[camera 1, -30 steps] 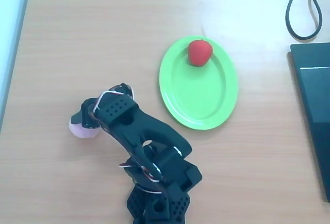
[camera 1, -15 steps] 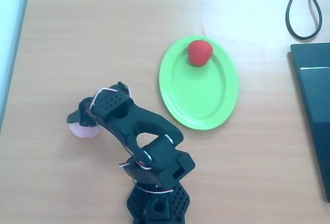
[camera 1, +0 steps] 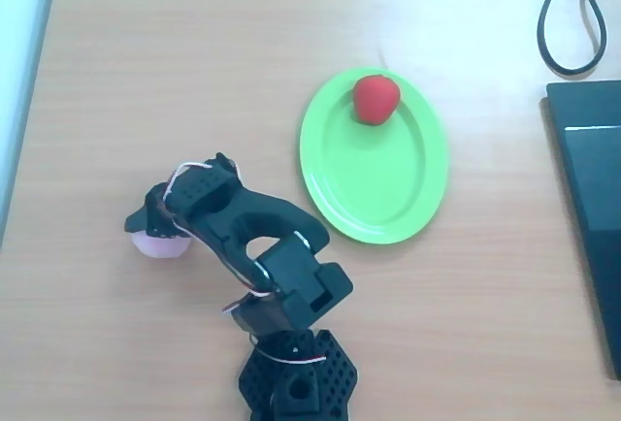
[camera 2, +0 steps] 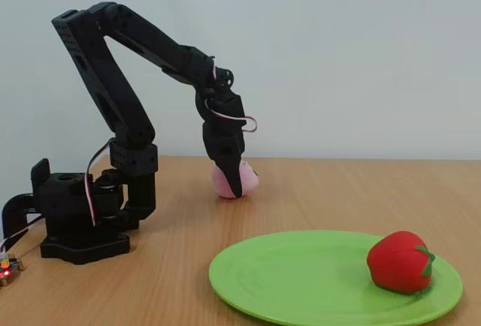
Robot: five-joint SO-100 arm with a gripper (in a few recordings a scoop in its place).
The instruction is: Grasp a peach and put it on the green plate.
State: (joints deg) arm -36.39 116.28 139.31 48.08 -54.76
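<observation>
Your gripper [camera 2: 234,179] is down at the peach [camera 2: 246,179] — in the fixed view its black fingers reach over the front of the pale pink fruit and their tips sit low against it, near the wooden table [camera 2: 316,198]. From overhead the gripper [camera 1: 152,227] covers the top of the peach [camera 1: 161,245], and only the lower pink edge shows beneath the black head. You cannot tell from either view whether the fingers are clamped on the fruit or just set around it, but the peach rests on the table.

The green plate [camera 1: 388,183] lies well apart from the peach, to the right in the overhead view. A red strawberry [camera 1: 375,98] sits on the plate near its far rim — in the fixed view the strawberry [camera 2: 400,261] is at the plate's [camera 2: 301,277] right end.
</observation>
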